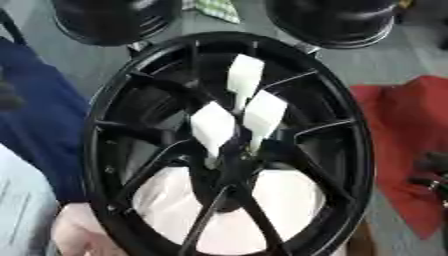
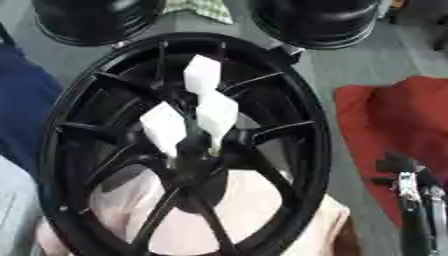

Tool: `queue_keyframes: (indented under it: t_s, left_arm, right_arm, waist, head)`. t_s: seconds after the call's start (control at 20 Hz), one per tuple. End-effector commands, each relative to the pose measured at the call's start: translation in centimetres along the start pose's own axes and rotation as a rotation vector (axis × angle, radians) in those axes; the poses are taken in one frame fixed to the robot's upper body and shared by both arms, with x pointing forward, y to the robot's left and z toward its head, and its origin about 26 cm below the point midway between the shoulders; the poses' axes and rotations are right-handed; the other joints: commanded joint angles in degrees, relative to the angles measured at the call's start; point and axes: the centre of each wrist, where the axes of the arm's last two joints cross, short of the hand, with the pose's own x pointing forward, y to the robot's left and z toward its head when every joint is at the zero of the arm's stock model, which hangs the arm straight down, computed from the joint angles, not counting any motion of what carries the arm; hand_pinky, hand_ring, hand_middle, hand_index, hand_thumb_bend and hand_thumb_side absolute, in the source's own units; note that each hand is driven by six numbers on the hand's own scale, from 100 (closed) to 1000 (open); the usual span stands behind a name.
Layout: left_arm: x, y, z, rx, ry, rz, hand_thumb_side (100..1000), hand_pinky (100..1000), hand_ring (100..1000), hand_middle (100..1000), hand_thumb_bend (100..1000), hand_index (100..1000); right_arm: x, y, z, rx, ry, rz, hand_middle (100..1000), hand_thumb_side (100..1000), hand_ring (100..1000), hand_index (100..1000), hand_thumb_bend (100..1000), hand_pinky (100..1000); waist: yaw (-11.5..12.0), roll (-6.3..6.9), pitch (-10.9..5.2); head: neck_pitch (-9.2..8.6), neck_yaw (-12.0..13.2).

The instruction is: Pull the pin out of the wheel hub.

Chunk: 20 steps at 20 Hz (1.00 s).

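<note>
While spoked, glossy black wheel hub (image 1: 229, 145) | white blocky pins (image 1: 245, 77) | red cloth (image 2: 376, 125)

Both head cams look steeply down, close on wheel hub (image 1: 229, 145); views overlap almost fully.

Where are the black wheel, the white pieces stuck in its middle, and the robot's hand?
black wheel (image 1: 350, 125), left eye view, right rim.
white pieces (image 1: 213, 125), left eye view, lower-left piece's face.
right hand (image 2: 411, 187), right eye view, dark fingers, lower right.
</note>
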Motion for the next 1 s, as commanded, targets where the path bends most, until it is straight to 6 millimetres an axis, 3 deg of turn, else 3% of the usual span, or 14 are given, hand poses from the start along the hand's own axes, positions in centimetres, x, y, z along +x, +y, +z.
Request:
queue_keyframes:
  t_s: [0.05, 0.4, 0.6, 0.85, 1.0]
  left_arm:
    - [0.9, -0.1, -0.3, -0.011, -0.037, -0.005, 490, 644, 534, 512, 367, 690]
    - [0.8, 0.1, -0.2, -0.005, -0.028, -0.014, 489, 647, 534, 512, 368, 690]
    - [0.8, 0.2, -0.2, -0.002, -0.026, -0.022, 489, 647, 534, 512, 368, 690]
    - [0.7, 0.4, 0.0, 0.003, -0.015, -0.030, 489, 647, 534, 512, 367, 690]
    - [0.6, 0.4, 0.0, 0.002, -0.010, -0.032, 489, 647, 534, 512, 368, 690]
  right_arm:
    - [0.5, -0.1, -0.1, -0.001, -0.021, 0.003, 534, 799, 751, 708, 100, 605]
    - [0.0, -1.3, 1.3, 0.061, -0.095, 0.075, 539, 751, 755, 712, 100, 614]
    - [-0.3, -3.5, 2.7, 0.139, -0.228, 0.162, 547, 698, 758, 718, 100, 630]
    - [-0.1, -7.3, 3.7, 0.315, -0.399, 0.321, 573, 531, 770, 735, 100, 667]
    - [0.3, -8.7, 3.7, 0.390, -0.458, 0.367, 571, 521, 770, 734, 100, 668]
  waist:
    - [-0.15, 0.01, -0.91]
    - [-0.50, -0.27, -1.28]
    - [-0.52, -0.50, -1.52]
    - [-0.56, -0.62, -1.72]
    - [-0.46, -0.66, -1.78]
  head:
    - [-0.48, -0.13]
    - [0.20, -0.24]
    - [0.32, -0.32]
    - [0.56, -0.61]
    - [0.65, -0.80]
